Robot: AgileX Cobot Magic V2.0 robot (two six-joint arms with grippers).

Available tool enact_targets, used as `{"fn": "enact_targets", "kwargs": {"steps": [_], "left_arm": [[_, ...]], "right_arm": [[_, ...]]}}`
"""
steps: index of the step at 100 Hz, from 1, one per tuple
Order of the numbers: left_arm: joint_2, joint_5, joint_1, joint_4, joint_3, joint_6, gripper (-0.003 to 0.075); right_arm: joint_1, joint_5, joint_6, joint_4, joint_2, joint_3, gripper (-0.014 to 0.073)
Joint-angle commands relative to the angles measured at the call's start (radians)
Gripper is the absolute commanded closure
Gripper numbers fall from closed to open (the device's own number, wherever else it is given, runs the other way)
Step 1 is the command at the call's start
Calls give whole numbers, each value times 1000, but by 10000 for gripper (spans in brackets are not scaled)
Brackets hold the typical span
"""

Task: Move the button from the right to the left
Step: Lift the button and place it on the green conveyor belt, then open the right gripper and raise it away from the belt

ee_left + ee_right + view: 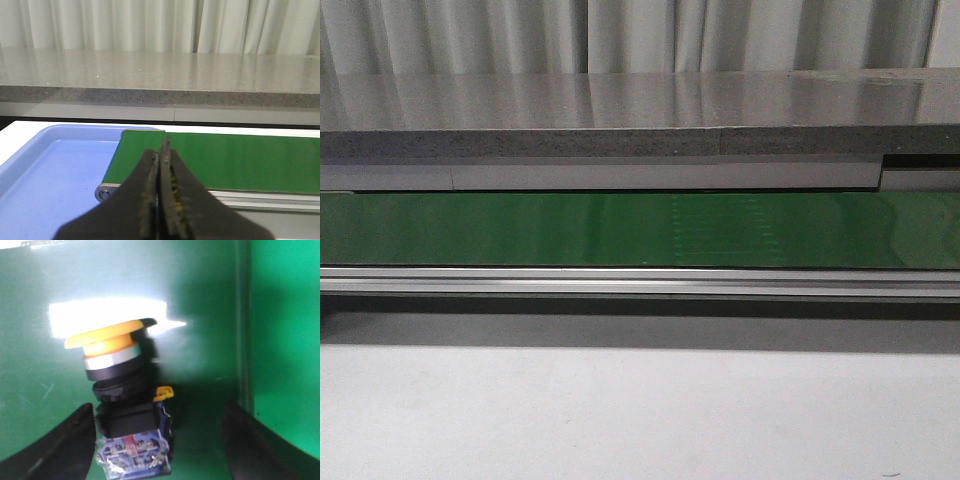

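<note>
In the right wrist view the button (pixel 117 365) lies on the green belt (pixel 285 340), its yellow-orange mushroom cap (pixel 107 334) pointing away from the fingers and its black body with blue and red marks (pixel 132 447) nearest them. My right gripper (pixel 160 445) is open and straddles the body, which sits close against one finger (pixel 60 445) and well apart from the other. My left gripper (pixel 161 152) is shut with nothing seen in it, hanging over the belt's end beside a blue tray (pixel 45 180). The front view shows neither the button nor the grippers.
The green conveyor belt (pixel 620 230) runs across the front view, with an aluminium rail (pixel 640 283) along its near side and a white tabletop (pixel 620 420) in front. A grey stone counter (pixel 640 110) and curtains stand behind. The belt's roller end (pixel 104 192) borders the tray.
</note>
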Motion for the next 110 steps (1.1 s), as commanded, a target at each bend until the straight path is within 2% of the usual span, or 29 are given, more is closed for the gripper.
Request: {"fn": "enact_targets", "kwargs": {"steps": [1,12,41,48,79,110], "left_arm": [[-30,-91,3,-10,45,-4,740],[-30,-91,3,-10,45,-4,740],[-30,-91,3,-10,45,-4,740],[-30,-91,3,-10,45,-4,740],[-30,-93,3,-10,45,-4,740],[-30,-93,3,-10,45,-4,740]], "right_arm": [[-3,-6,-4,23,-60,-25,73],[-3,-1,-4,31,-83,-25,162],[-3,32,-4,76,-165,-25,587],[-3,33,-4,80,-188,-24,667],[-3,13,-11,109,-324,3,661],[8,-219,-68,199,-593,246,661]]}}
